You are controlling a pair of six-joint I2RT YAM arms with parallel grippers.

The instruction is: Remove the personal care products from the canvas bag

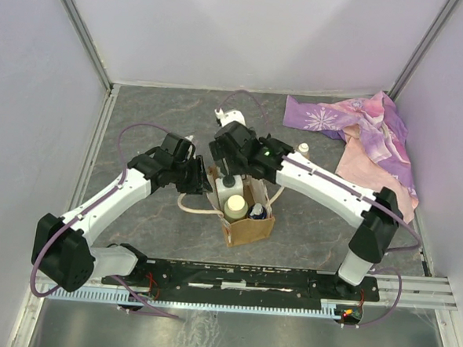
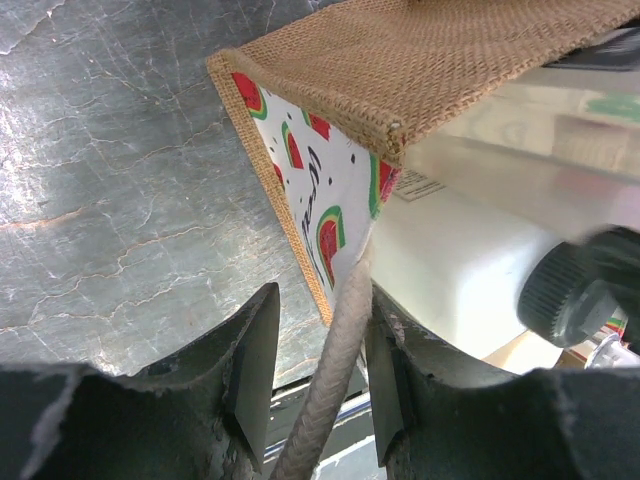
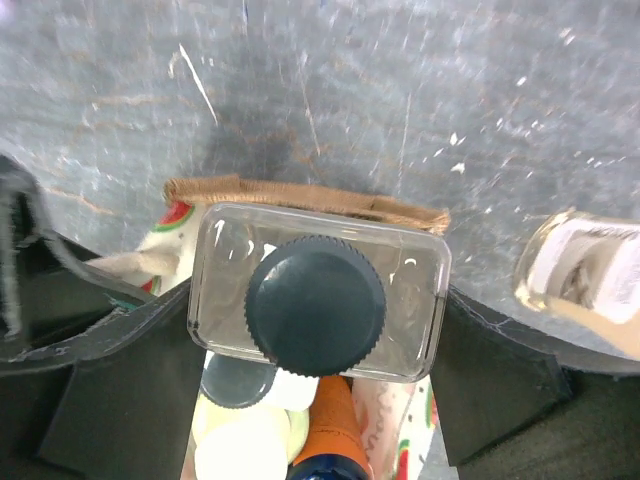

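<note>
The white boxy dark-capped bottle (image 3: 315, 305) sits at the 11 o'clock end of the tan canvas bag (image 1: 250, 230). The right pincer (image 3: 315, 335) squeezes a clear bottle's flat sides. It looks hard, smooth, maybe slippery. The left pincer (image 2: 320, 305) pinches the bag's soft cream rope handle (image 2: 310, 420).

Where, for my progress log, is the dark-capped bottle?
Top view: the dark-capped bottle stands mid-table in the bag's far end, beyond the cream-capped bottle, below the right gripper's fingers.

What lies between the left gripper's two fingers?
A cream rope handle of the canvas bag runs between them, pinched by the left gripper; nothing else. The left wrist view shows it.
</note>
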